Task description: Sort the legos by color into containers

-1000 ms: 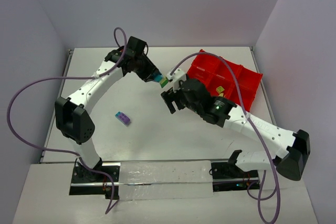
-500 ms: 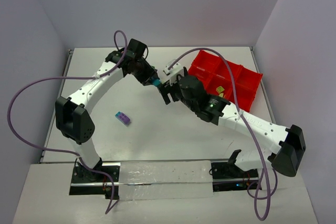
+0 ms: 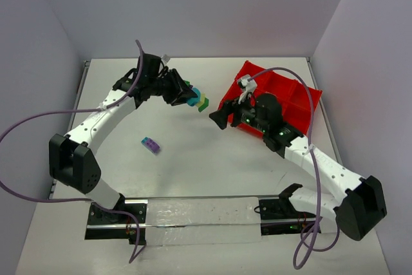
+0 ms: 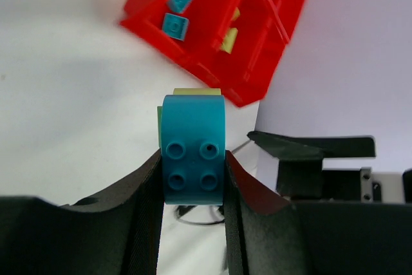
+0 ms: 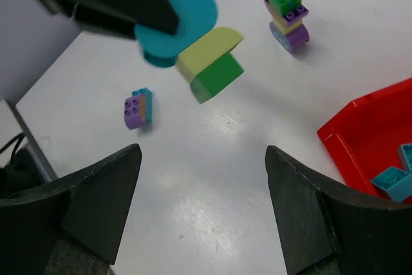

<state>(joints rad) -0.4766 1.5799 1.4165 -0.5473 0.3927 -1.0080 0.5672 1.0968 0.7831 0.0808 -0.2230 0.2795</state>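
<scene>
Left gripper (image 4: pixel 193 175): clenched on the teal end of the teal, yellow-green and green plastic brick clump (image 3: pixel 197 99), held aloft near the worktop's far edge.
Right gripper (image 5: pixel 203 152): spread wide, empty, facing the clump.
Red plastic divided tray (image 3: pixel 313 104): far right corner.
Do well: pinch the green end squarely and pull straight apart.

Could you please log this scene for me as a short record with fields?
left gripper: shut on the three-colour clump, held above the table
right gripper: open, empty, facing the clump
red tray: teal bricks and yellow-green bricks inside
loose on table: purple-teal brick; multicolour stack
</scene>
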